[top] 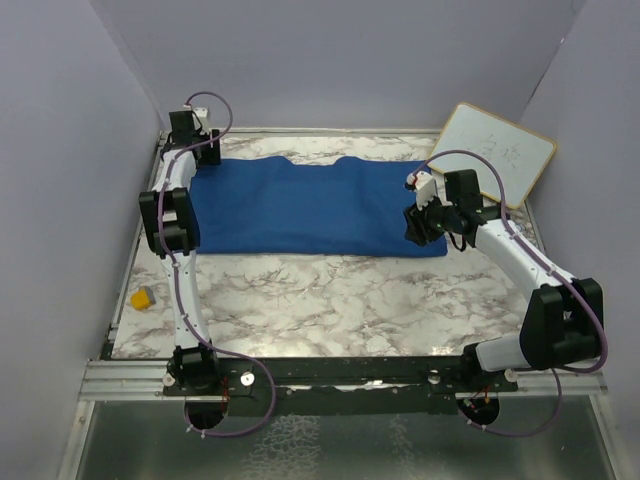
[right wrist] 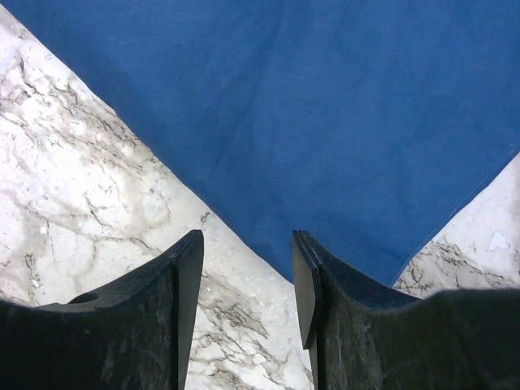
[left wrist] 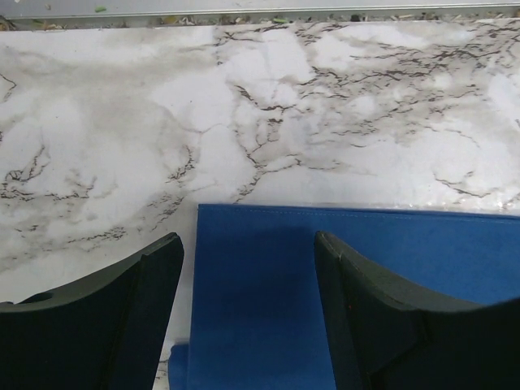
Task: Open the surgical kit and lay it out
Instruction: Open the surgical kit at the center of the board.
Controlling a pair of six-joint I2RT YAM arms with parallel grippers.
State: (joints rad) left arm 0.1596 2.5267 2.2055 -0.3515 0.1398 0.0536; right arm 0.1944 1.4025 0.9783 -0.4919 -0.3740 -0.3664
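Observation:
The surgical kit shows as a royal-blue cloth wrap (top: 310,205) lying folded flat across the far half of the table. The tray, instruments, gauze and packets are hidden. My left gripper (top: 200,148) hangs open over the wrap's far left corner; in the left wrist view the left gripper (left wrist: 248,284) has the blue cloth (left wrist: 341,276) between its fingers with nothing held. My right gripper (top: 420,225) is open over the wrap's near right corner; in the right wrist view the right gripper (right wrist: 244,276) straddles the cloth's edge (right wrist: 325,122), empty.
A wood-framed whiteboard (top: 493,152) leans at the back right. A small yellow-orange block (top: 143,298) lies at the left edge. Purple walls close in the sides and back. Marble tabletop (top: 330,300) spreads in front of the wrap.

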